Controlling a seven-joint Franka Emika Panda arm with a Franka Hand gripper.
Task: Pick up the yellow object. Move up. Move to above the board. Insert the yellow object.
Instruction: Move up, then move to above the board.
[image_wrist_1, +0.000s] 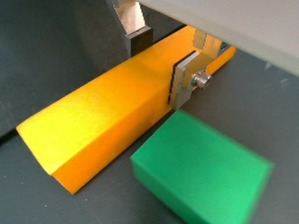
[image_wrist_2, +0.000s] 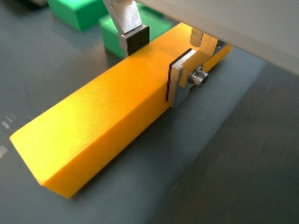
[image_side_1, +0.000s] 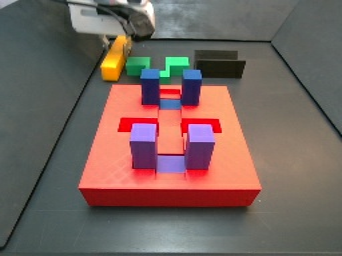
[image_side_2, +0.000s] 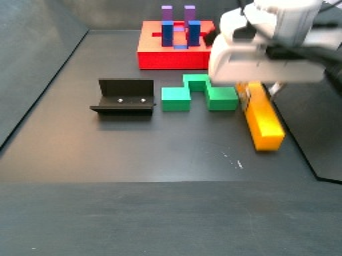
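The yellow object is a long orange-yellow bar lying flat on the dark floor; it also shows in the other wrist view and in both side views. My gripper straddles the bar near its middle, low over it. One pad rests against the bar's near side. The other finger rests against the far side, so the jaws are closed on the bar. The red board, with upright blue and purple blocks, lies apart from the bar.
Green blocks lie right beside the bar, one close to it in a wrist view and also in the other wrist view. The black fixture stands beyond them. Dark walls enclose the floor.
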